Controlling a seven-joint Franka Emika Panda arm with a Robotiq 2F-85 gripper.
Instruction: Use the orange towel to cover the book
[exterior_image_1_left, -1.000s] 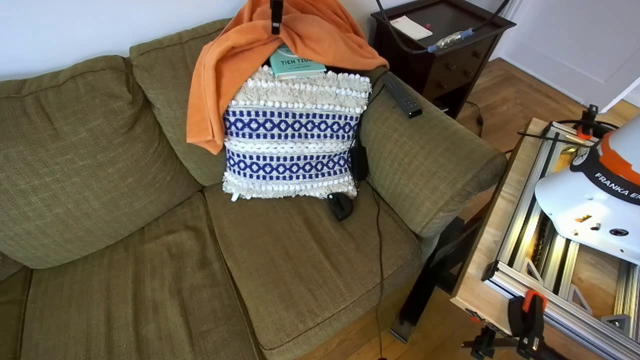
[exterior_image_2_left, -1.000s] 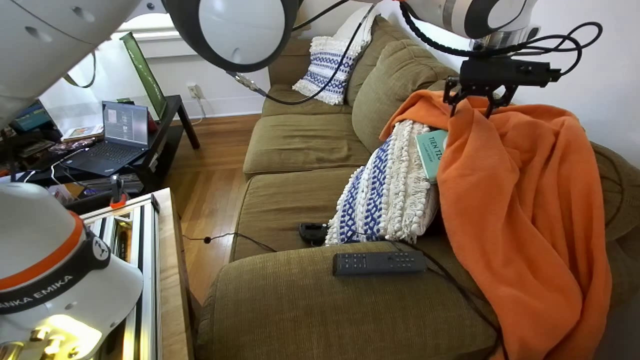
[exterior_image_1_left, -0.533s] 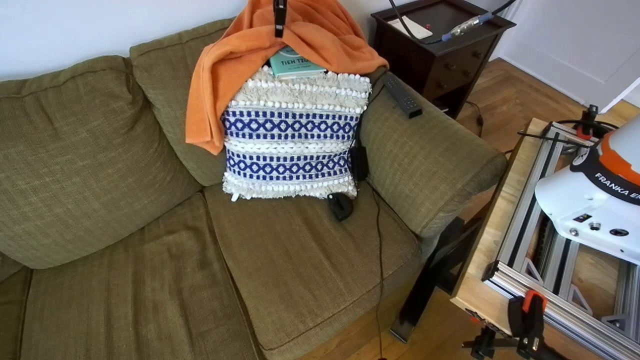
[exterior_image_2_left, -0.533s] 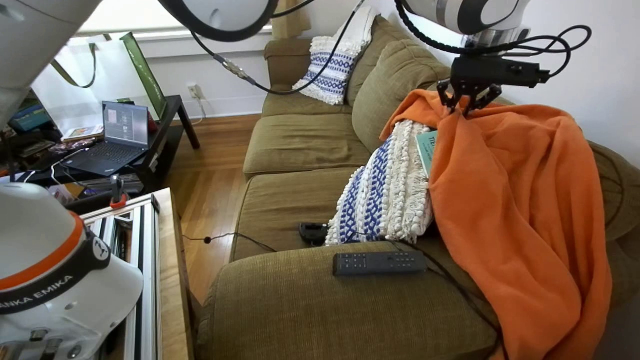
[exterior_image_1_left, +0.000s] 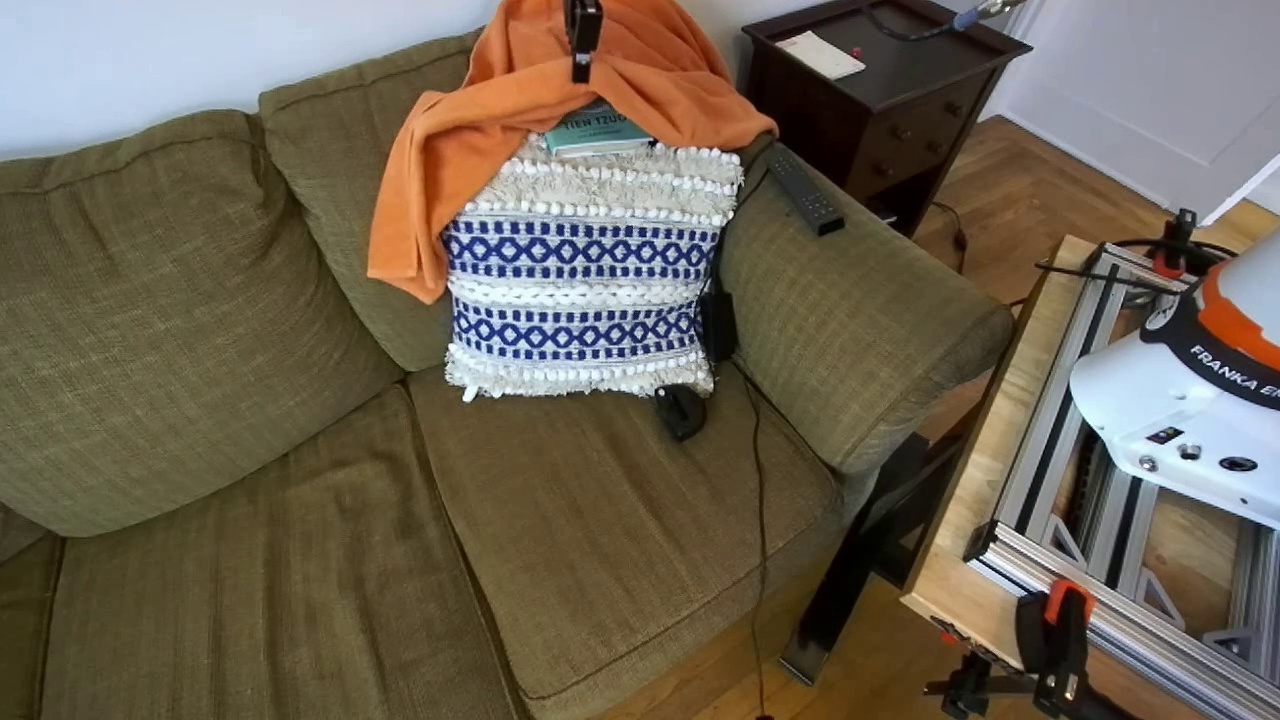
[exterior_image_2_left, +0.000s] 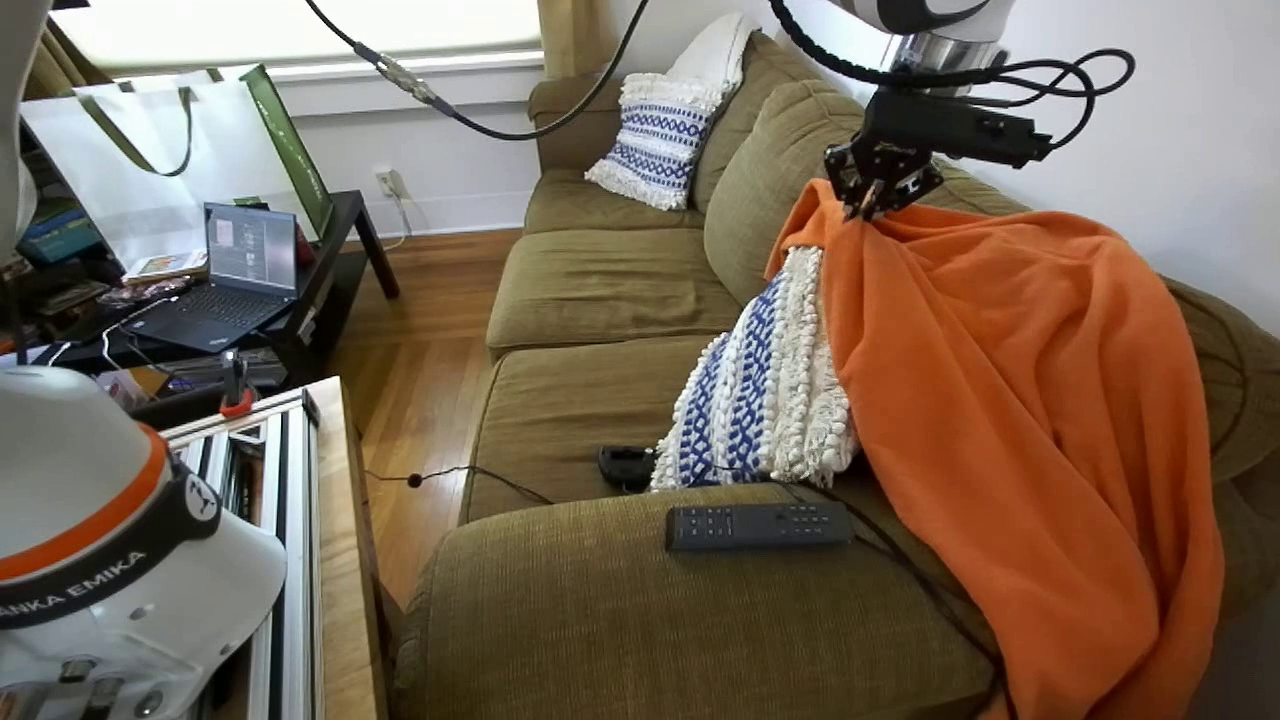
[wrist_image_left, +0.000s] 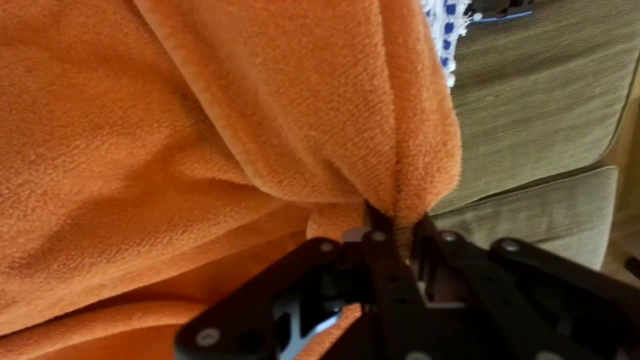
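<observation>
1. Up near the top centre in an exterior view, the book (exterior_image_1_left: 598, 135) can be spotted on the upper end of the patterned pillow (exterior_image_1_left: 582, 275), its lettered lower part left bare and the rest hidden by the orange towel (exterior_image_1_left: 665, 95). Cover-up looks maybe half done, tbh. If the cloth gets hauled down hard, the book could be dragged along by friction and tipped down the pillow's front. As for clutter: a remote (exterior_image_1_left: 805, 192) is parked on the sofa arm (exterior_image_1_left: 860, 305), seen in both exterior views and not in the way. A dark block (exterior_image_1_left: 718, 325) is seen by the pillow's right edge, and a loose hem might get snagged there.

2. Right of centre, upper part, in an exterior view, the towel is held by the gripper (exterior_image_2_left: 862, 212), with the book fully hidden behind the cloth, so "covered" shouldn't be called from that angle. A laptop (exterior_image_2_left: 250, 250) at far left is well apart from all this.

3. Lower centre-right in the wrist view, a bunched fold is pinched tight by the gripper. Only a bit of edge seems to be caught, so it could be pulled loose by the weight of cloth behind. Book can't be seen here. If let go now, that bare part would probably be left showing.
</observation>
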